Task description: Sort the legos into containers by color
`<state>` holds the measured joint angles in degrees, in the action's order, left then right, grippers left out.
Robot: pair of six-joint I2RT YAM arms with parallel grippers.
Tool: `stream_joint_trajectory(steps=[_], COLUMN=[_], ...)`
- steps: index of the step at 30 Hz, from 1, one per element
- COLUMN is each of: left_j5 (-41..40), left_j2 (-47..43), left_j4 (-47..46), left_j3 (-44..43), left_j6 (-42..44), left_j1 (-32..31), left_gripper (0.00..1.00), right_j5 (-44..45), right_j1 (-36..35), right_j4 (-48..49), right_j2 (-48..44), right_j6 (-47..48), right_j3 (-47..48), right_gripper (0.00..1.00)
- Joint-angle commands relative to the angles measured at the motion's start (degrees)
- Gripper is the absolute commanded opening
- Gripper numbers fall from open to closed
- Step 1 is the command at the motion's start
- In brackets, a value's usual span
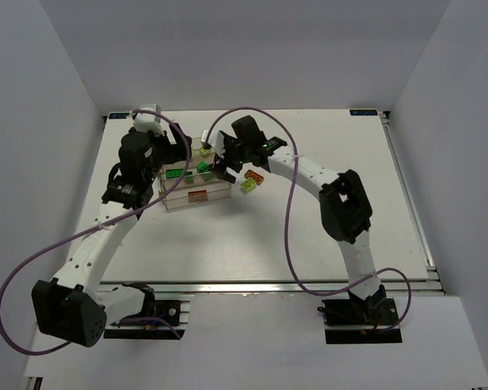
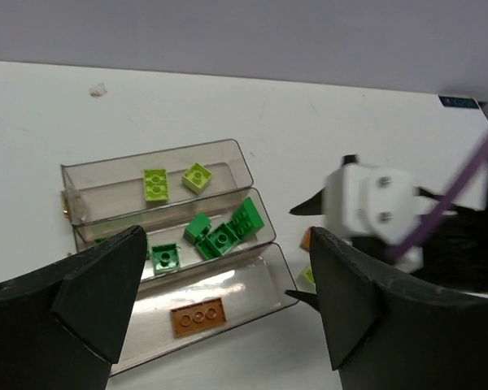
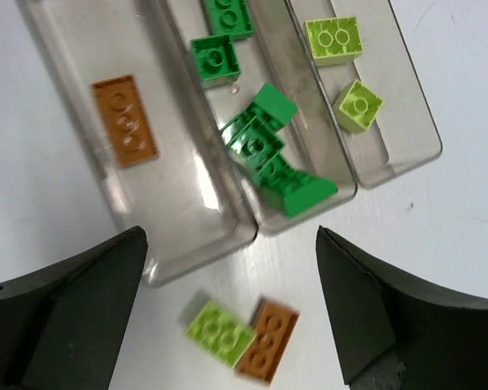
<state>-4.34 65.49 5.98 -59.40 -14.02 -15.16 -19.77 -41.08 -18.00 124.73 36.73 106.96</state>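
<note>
The clear containers (image 1: 181,202) sit left of centre, three bins showing. In the left wrist view the far bin (image 2: 246,166) holds two lime bricks (image 2: 155,184), the middle bin several dark green bricks (image 2: 224,233), the near bin one orange plate (image 2: 198,317). A loose lime brick (image 3: 220,331) and a loose orange brick (image 3: 267,339) lie touching on the table just outside the bins' right end, also in the top view (image 1: 252,182). My right gripper (image 3: 232,317) is open and empty above them. My left gripper (image 2: 228,309) is open and empty high by the left end of the far bin.
The right gripper's white wrist and purple cable (image 2: 370,203) are close to the right of the left gripper. The two grippers (image 1: 179,148) (image 1: 223,167) crowd the bins from both sides. White walls surround the table.
</note>
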Motion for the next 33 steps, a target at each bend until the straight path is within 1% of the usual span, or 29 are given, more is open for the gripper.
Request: stream_joint_trajectory(steps=[1, 2, 3, 4, 5, 6, 7, 8, 9, 10, 11, 12, 13, 14, 15, 16, 17, 20, 21, 22, 23, 24, 25, 26, 28, 29, 31, 32, 33], left_j5=[6.8, 7.6, 9.7, 10.2, 10.5, 10.2, 11.7, 12.7, 13.8, 16.6, 18.2, 19.3, 22.5, 24.4, 26.9, 26.9, 29.5, 33.2, 33.8, 34.1, 34.4, 34.4, 34.3, 33.4, 31.7, 30.6, 27.5, 26.8, 25.1], left_j2=[1.4, 2.3, 2.6, 3.1, 3.4, 4.2, 4.7, 5.3, 6.4, 6.8, 7.4, 8.2, 8.8, 9.0, 9.8, 10.2, 10.5, 11.9, 12.5, 13.6, 14.2, 14.8, 16.0, 16.6, 17.7, 19.0, 20.3, 21.9, 22.7], left_j4=[-0.7, -1.1, -1.6, -1.9, -2.7, -3.2, -3.7, -4.2, -4.7, -5.0, -5.5, -5.5, -5.5, -8.1, -8.6, -9.1, -10.6, -12.7, -12.7, -12.5, -11.4, -10.8, -9.9, -9.1, -6.4, -6.2, -2.7, -2.2, -1.9], left_j3=[-0.1, 0.0, 0.2, 0.4, 0.6, 1.1, 1.2, 1.2, 1.2, 1.5, 1.6, 1.6, 1.6, 1.7, 1.8, 1.8, 2.0, 2.2, 2.0, 1.7, 0.6, 0.1, -0.4, -1.2, -2.3, -2.9, -5.0, -5.7, -6.9], left_j6=[-1.0, -1.4, -1.6, -2.7, -4.0, -6.2, -6.5, -6.6, -7.1, -7.1, -7.2, -7.2, -7.2, -7.3, -8.4, -9.0, -9.4, -11.1, -11.2, -11.2, -11.0, -10.5, -10.1, -9.5, -8.0, -7.1, -5.1, -4.4, -3.7], left_j1=[0.2, 0.2, 0.2, 0.2, 0.2, 0.2, 0.2, 0.2, 0.2, 0.1, 0.2, 0.2, 0.2, 0.2, 0.2, 0.2, 0.2, 0.0, -0.6, -0.8, -1.3, -2.4, -2.9, -4.3, -5.9, -6.7, -9.1, -9.8, -11.1], left_gripper=[0.91, 0.94, 0.94, 0.98, 0.98, 0.98, 0.98, 0.98, 0.98, 0.98, 0.98, 0.98, 0.98, 0.98, 0.98, 0.98, 0.98, 0.96, 0.94, 0.90, 0.88, 0.87, 0.82, 0.81, 0.79, 0.77, 0.75, 0.69, 0.67], right_j5=[-3.7, -5.2, -5.9, -6.8, -9.8, -11.6, -16.3, -18.6, -20.5, -24.3, -25.8, -27.7, -33.3, -36.4, -37.8, -37.6, -38.1, -40.1, -40.4, -41.2, -41.5, -41.8, -43.2, -44.3, -45.4, -45.4, -40.3, -38.1, -36.1], right_j1=[2.3, 3.9, 4.8, 5.7, 8.2, 9.6, 11.2, 14.3, 15.8, 17.1, 19.1, 19.8, 20.5, 21.7, 22.4, 22.4, 22.9, 24.3, 24.5, 24.6, 24.5, 24.5, 24.5, 24.5, 24.6, 24.5, 24.6, 24.5, 24.5], right_j4=[2.5, 3.6, 4.6, 7.1, 8.3, 9.4, 12.8, 14.6, 16.5, 19.8, 20.5, 20.4, 19.9, 15.2, 12.2, 9.5, 5.9, 4.3, 2.6, 1.5, 0.4, -1.0, -1.4, -2.0, -1.1, 0.1, 3.1, 3.2, 2.4], right_j2=[-11.8, -13.6, -15.6, -19.4, -21.3, -23.4, -27.5, -29.4, -33.3, -35.1, -36.7, -39.3, -40.4, -41.2, -42.7, -43.5, -44.2, -47.9, -49.7, -50.5, -51.3, -53.2, -54.2, -56.3, -58.7, -60.0, -63.6, -64.6, -65.9], right_j6=[-3.6, -5.4, -6.5, -7.9, -9.5, -13.7, -16.3, -18.9, -23.0, -24.2, -24.9, -24.2, -22.9, -20.2, -16.5, -15.8, -15.5, -17.0, -17.6, -18.8, -20.0, -21.7, -23.3, -25.2, -27.5, -28.8, -28.2, -25.0, -22.6], right_j3=[-6.1, -11.0, -13.3, -15.8, -18.2, -23.1, -25.7, -28.4, -33.8, -36.3, -38.6, -42.1, -43.5, -44.3, -44.6, -44.6, -44.6, -45.3, -45.2, -44.6, -44.3, -44.1, -44.6, -45.2, -48.7, -50.3, -53.0, -53.9, -53.3], right_gripper=[0.90, 0.89, 0.89, 0.89, 0.89, 0.89, 0.89, 0.89, 0.89, 0.89, 0.89, 0.89, 0.89, 0.89, 0.89, 0.89, 0.89, 0.88, 0.82, 0.79, 0.72, 0.67, 0.61, 0.48, 0.38, 0.30, 0.25, 0.20, 0.19])
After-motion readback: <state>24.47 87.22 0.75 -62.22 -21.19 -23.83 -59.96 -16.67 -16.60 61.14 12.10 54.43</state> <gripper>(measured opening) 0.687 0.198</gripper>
